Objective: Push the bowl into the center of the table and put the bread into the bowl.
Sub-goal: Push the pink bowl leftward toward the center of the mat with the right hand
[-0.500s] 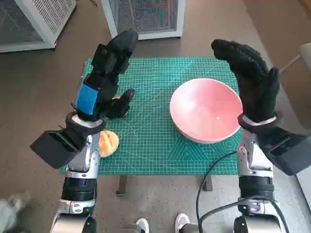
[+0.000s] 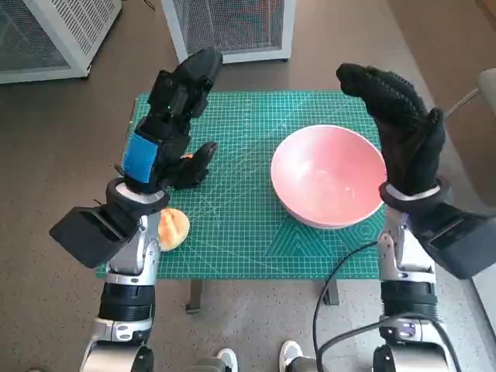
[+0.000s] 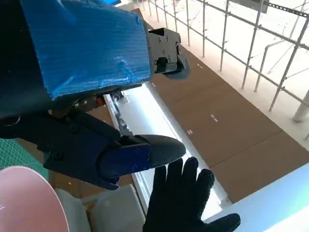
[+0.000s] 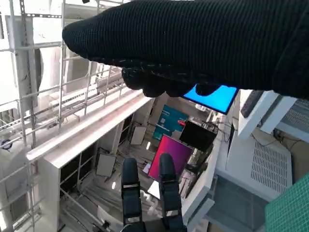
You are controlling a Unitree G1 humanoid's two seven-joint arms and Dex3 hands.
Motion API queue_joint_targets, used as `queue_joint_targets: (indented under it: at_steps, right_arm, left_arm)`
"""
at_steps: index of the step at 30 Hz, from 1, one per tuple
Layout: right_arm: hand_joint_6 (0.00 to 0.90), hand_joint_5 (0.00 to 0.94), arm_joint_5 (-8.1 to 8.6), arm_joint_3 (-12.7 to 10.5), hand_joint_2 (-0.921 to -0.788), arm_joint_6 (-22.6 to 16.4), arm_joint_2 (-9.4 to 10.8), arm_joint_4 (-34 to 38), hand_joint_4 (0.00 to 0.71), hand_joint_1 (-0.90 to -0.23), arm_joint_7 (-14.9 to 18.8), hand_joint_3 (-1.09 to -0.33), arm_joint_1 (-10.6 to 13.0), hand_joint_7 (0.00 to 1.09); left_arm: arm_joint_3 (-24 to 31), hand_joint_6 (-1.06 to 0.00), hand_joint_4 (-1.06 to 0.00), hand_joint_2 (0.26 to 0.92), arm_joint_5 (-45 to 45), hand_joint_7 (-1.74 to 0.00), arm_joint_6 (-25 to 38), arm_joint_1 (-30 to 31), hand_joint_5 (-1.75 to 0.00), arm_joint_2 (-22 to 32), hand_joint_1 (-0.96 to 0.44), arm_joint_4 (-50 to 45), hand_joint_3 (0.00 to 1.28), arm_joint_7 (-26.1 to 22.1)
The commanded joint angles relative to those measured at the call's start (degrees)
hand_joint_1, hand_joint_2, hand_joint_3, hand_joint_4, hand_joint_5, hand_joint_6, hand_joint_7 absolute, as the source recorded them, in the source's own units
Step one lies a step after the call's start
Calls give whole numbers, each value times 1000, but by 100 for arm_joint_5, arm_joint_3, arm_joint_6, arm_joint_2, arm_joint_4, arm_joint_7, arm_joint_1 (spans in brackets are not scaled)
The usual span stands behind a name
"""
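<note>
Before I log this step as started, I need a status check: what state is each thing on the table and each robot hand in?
bowl: upright, empty, on the mat's right part, untouched.
bread: lying on the mat near its left front corner, outside the bowl, not held.
left robot hand: raised above the mat, fingers apart, holding nothing.
right robot hand: raised beside the bowl, open, holding nothing.

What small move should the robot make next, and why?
Probably lower the right hand beside the pink bowl to push it toward the centre: the bowl sits right of the mat's middle, both hands are raised and empty, and the bread lies untouched.
</note>
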Motion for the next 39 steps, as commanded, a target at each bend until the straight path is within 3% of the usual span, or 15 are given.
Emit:
queue_joint_targets:
  at_steps: [1, 18, 26, 30, 35, 39]
  right_arm:
    - [-1, 1, 41, -10, -921, 28, 15, 51, 207, -537, 50, -661, 64, 551]
    - [-1, 1, 57, -29, -921, 32, -16, 112, 207, -549, 97, -658, 35, 552]
    - [-1, 1, 84, -143, -921, -39, -128, 327, 209, -553, 150, -655, -8, 555]
    - [-1, 0, 170, -303, -921, -202, -261, 830, 204, -561, 293, -650, -173, 540]
    - [-1, 0, 302, -617, -921, -569, -485, 1982, 195, -564, 531, -649, -537, 509]
    - [-1, 0, 281, -863, -921, -790, -655, 2848, 193, -561, 512, -653, -797, 501]
  left_arm:
    - [-33, 1, -145, 921, 96, -594, -58, -71, -88, 4, -624, -67, 510, 64]
    - [-64, 1, -132, 921, 6, -592, 65, -39, -112, -23, -601, -151, 497, 42]
    - [-71, 1, -127, 921, 6, -592, 103, -28, -125, -13, -596, -188, 496, 54]
    - [-51, 1, -124, 921, -5, -589, 102, -20, -131, -8, -598, -151, 494, 57]
    - [-35, 1, -119, 921, 39, -589, 30, -7, -143, 1, -606, -118, 487, 78]
    - [-24, 1, -113, 921, 83, -591, -46, -4, -149, 6, -613, -82, 483, 103]
